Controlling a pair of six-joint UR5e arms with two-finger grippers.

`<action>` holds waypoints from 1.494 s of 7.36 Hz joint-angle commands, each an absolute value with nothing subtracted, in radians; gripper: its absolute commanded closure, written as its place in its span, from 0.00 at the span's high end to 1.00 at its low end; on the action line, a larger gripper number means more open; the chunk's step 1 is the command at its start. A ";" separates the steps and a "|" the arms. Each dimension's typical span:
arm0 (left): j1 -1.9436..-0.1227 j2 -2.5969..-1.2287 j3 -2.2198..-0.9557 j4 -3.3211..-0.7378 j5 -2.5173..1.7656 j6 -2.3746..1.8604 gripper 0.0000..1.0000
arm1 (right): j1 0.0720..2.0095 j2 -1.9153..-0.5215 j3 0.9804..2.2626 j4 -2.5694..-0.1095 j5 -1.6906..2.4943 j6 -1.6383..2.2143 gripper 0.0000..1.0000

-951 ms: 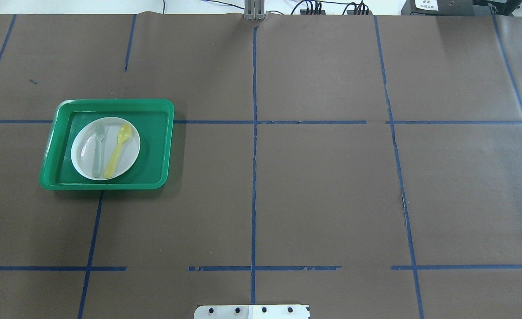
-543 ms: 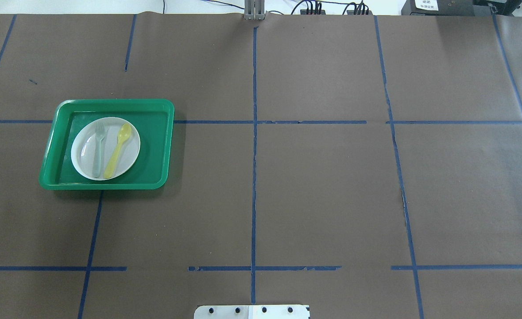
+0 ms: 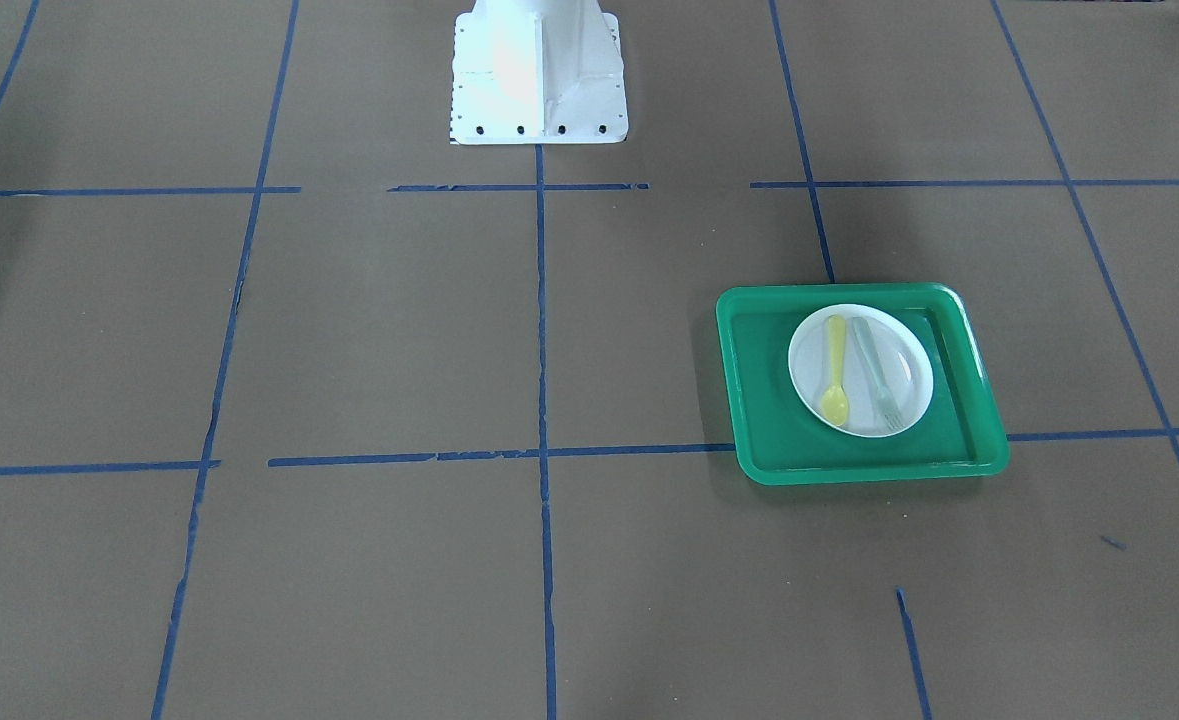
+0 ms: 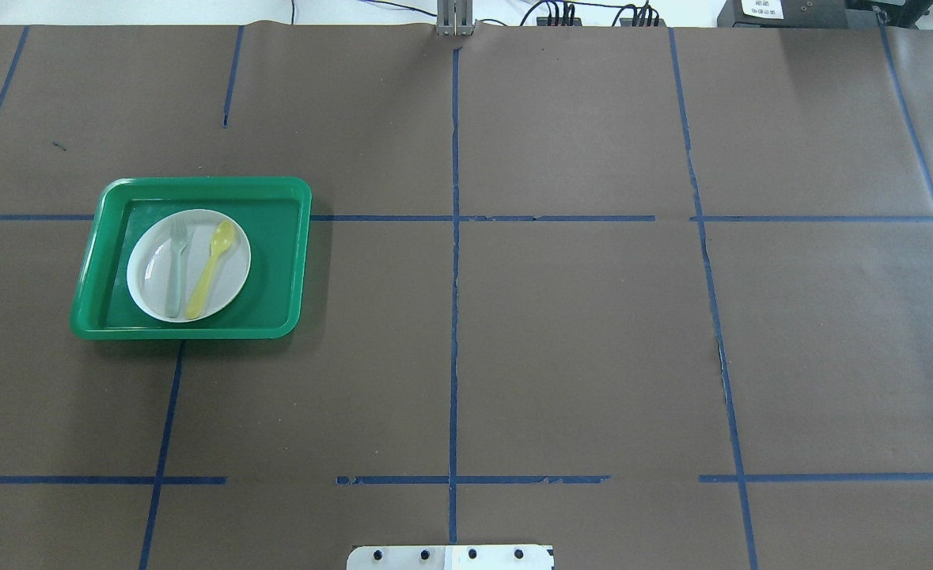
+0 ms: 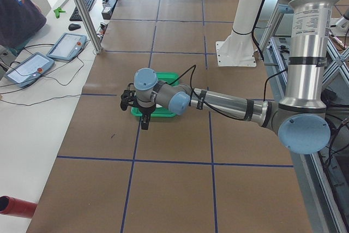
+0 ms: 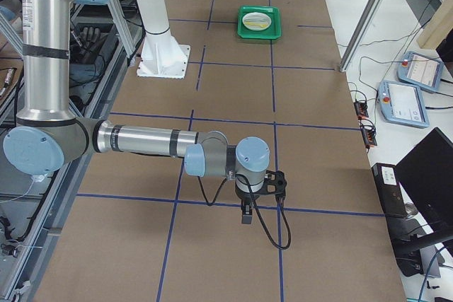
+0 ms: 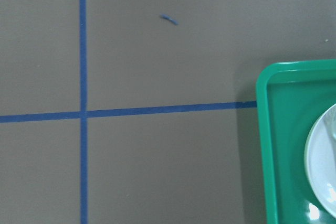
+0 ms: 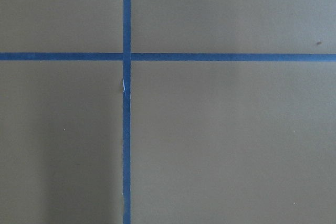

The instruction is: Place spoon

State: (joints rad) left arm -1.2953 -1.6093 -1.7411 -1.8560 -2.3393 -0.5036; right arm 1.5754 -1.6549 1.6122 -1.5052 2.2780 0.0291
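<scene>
Green tray (image 4: 197, 184) sits toward the left edge of the surface (image 4: 577, 332), about midway between the near and far edges. It holds a white plate (image 4: 149, 277). On the plate lie the spoon (image 4: 211, 269) and fork (image 4: 176, 269), side by side, spoon bowl toward the far edge. The surface is brown paper with a blue tape grid. Left end effector (image 5: 143, 125) hangs just outside the tray, on its left-edge side. Right end effector (image 6: 245, 213) hangs over bare paper near the right edge. Finger spacing: cannot tell for either.
</scene>
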 commanded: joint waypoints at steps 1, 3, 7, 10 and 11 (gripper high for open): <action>-1.133 -1.722 -1.741 -1.879 -2.225 -0.716 1.00 | 1.575 -1.654 1.612 -1.505 2.278 0.029 1.00; -1.011 -1.794 -1.729 -1.879 -2.163 -0.776 1.00 | 1.575 -1.654 1.612 -1.506 2.278 0.029 1.00; -0.853 -1.816 -1.689 -1.907 -2.094 -0.802 1.00 | 1.575 -1.654 1.612 -1.506 2.278 0.029 1.00; -0.780 -1.825 -1.655 -1.979 -2.062 -0.837 1.00 | 1.575 -1.655 1.612 -1.506 2.278 0.029 1.00; -0.776 -1.828 -1.632 -2.002 -2.036 -0.839 1.00 | 1.575 -1.655 1.612 -1.505 2.278 0.029 1.00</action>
State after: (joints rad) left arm -0.7948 -1.8232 -1.6572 -1.9739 -2.0576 -0.8306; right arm 1.5754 -1.6551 1.6122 -1.5059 2.2780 0.0292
